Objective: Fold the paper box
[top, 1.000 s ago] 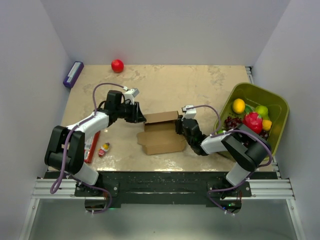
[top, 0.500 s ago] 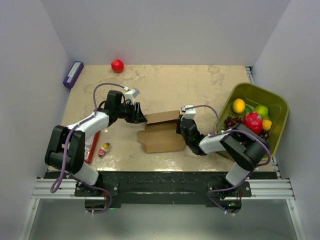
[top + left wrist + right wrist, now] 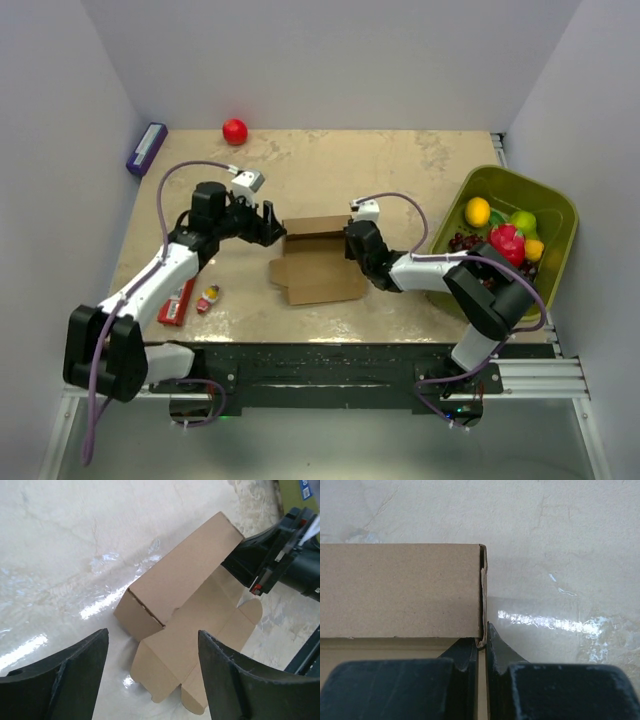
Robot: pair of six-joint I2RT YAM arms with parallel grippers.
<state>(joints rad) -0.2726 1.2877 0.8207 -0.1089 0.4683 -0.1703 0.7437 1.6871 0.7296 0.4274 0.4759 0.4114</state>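
The paper box [image 3: 318,260] is plain brown cardboard, half formed, in the middle of the table. Its back wall stands up and its flat lid panel with tabs lies toward the near edge. It also shows in the left wrist view [image 3: 192,610] and the right wrist view [image 3: 400,590]. My right gripper [image 3: 352,243] is shut on the box's right end wall, fingertips pinching the thin cardboard edge [image 3: 482,641]. My left gripper [image 3: 276,230] is open and empty, just left of the box's left end, with the box between and beyond its fingers [image 3: 150,680].
A green bin [image 3: 512,235] of toy fruit stands at the right edge. A red ball [image 3: 235,131] and a purple box [image 3: 146,148] lie at the back left. A red flat pack [image 3: 177,300] and a small figure [image 3: 208,297] lie at the front left.
The left arm has swung outward and its gripper has shifted slightly back and left. The right gripper has moved left and back with the box, which has slid a little leftward.
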